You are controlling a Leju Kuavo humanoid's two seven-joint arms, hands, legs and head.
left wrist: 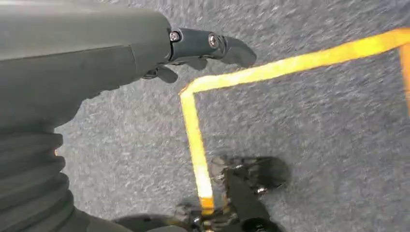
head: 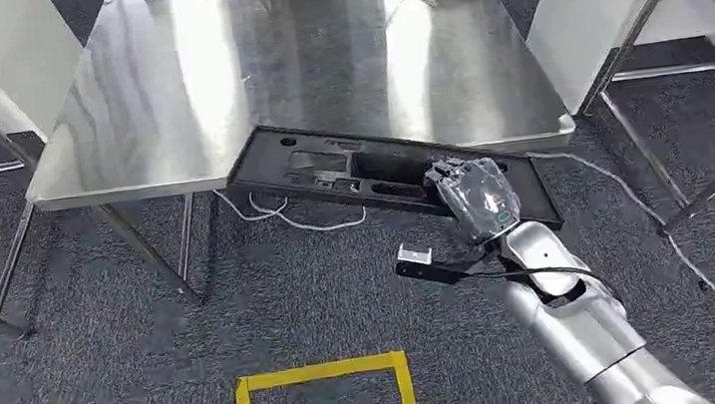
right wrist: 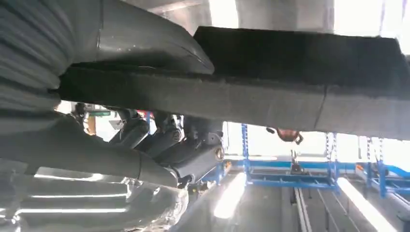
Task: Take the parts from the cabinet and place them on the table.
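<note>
**Item: long black plastic panel part, being set on the table**

Long black plastic panel part point(head: 370, 166): held in the air at the steel table's near edge, carried there for placing. Right hand point(head: 473, 195): clamped on the panel's right end, thumb point(right wrist: 145, 41) one face, fingers point(right wrist: 164, 140) the other. Left hand point(left wrist: 96, 53): hangs over grey carpet point(left wrist: 314, 145), holding nothing, fingers loosely apart.

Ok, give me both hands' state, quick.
Left hand: holding nothing, fingers partly curled; the hand is open.
Right hand: holding the black part at the table edge.
</note>
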